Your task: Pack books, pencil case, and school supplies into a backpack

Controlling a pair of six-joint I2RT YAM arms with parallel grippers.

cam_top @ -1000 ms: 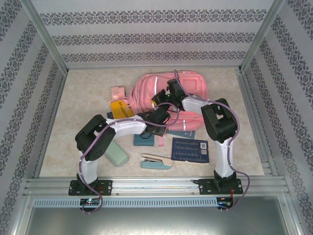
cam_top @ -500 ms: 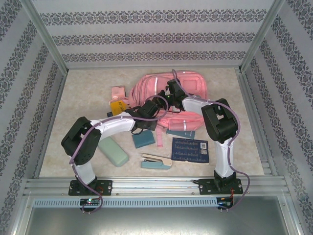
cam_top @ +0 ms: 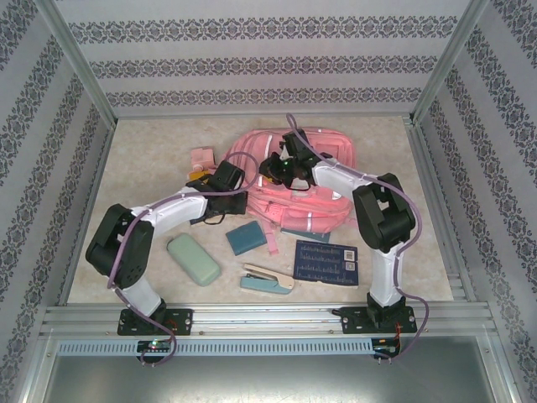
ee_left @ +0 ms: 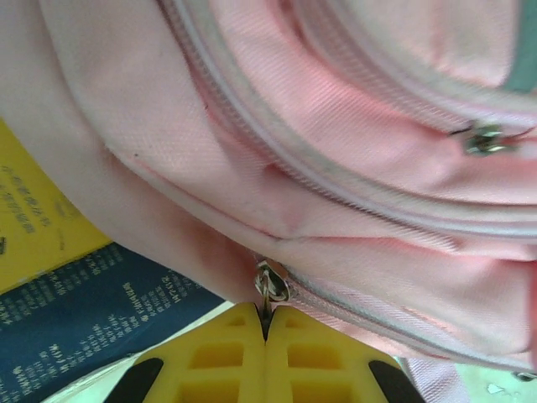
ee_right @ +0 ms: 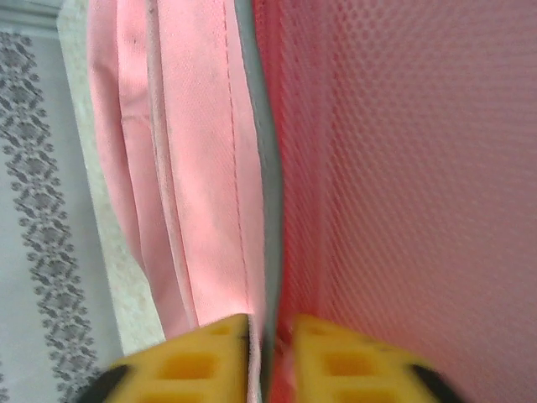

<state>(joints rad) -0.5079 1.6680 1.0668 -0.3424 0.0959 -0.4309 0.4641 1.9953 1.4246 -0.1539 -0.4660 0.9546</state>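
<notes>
Backpack [cam_top: 315, 197] lies mid-table [cam_top: 143, 151]; over the last second the left gripper [ee_left: 267, 319], clamped shut on its zipper pull [ee_left: 270, 285], has dragged leftward. Right gripper [ee_right: 268, 327] has eased to a narrow gap around the grey-trimmed rim [ee_right: 267, 168]; whether it grips cannot be told. Judged: opening is under way, with pencil case [cam_top: 193, 259] and stapler [cam_top: 267, 280] unpacked in front.

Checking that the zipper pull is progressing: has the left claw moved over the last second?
Yes. The left claw, shut on the zipper pull, has shifted left along the backpack, away from the stapler.
</notes>
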